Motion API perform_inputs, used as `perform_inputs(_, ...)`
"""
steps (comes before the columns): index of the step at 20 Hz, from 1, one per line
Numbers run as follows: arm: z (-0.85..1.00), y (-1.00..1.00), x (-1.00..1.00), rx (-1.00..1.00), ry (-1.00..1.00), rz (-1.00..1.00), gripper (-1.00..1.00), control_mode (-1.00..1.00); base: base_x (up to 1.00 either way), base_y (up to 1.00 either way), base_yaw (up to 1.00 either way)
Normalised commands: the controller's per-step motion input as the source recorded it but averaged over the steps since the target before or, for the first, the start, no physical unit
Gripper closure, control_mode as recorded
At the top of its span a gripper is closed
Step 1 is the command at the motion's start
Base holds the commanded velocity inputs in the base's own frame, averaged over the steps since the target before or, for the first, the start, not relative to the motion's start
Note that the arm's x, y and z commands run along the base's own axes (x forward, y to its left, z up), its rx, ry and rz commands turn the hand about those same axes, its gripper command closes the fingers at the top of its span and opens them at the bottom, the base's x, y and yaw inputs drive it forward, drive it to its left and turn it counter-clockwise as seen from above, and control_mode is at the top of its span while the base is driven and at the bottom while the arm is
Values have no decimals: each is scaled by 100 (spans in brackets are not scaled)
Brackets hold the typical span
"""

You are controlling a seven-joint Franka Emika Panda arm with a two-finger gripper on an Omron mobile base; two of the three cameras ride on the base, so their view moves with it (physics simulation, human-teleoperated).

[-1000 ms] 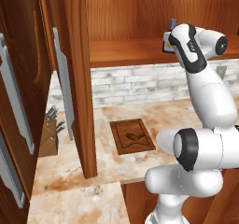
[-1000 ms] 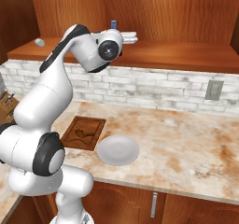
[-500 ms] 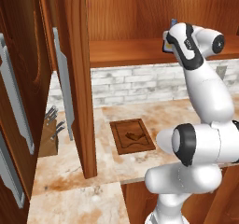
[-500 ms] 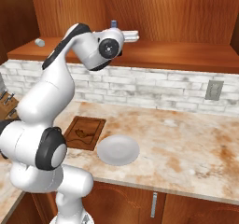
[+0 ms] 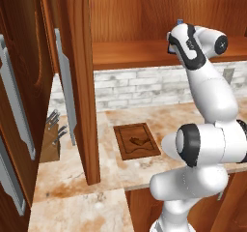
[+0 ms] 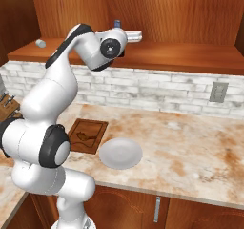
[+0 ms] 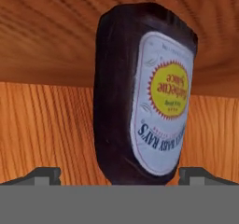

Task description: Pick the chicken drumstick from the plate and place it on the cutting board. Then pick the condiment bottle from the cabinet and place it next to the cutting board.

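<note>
Claw (image 7: 119, 174) spread wide, a fingertip (image 7: 44, 174) on either side of the upright bottle (image 7: 140, 92) on the cabinet (image 6: 190, 56) shelf, lined up for a grasp; the drumstick (image 5: 136, 141) already lies on the board (image 5: 137, 140) beside the plate (image 6: 120, 153)

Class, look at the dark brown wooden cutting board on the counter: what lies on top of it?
On the dark brown wooden cutting board lies the small dark chicken drumstick. The counter beneath the board is covered and cannot be seen.
</note>
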Motion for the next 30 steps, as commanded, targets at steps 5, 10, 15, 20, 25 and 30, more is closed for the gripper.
perform_inputs(5,15,11,10,3,4,-5,-100,-100,0,0,0)
perform_inputs(10,10,23,0,0,1,-2,100,-100,0,0,0)
perform_inputs(15,19,10,0,0,1,-2,100,-100,0,0,0)
perform_inputs(20,22,11,0,0,2,-2,100,-100,0,0,0)
perform_inputs(25,23,1,-3,1,3,-2,100,-100,0,0,0)
perform_inputs(30,28,0,-14,2,4,-1,100,-100,0,0,0)
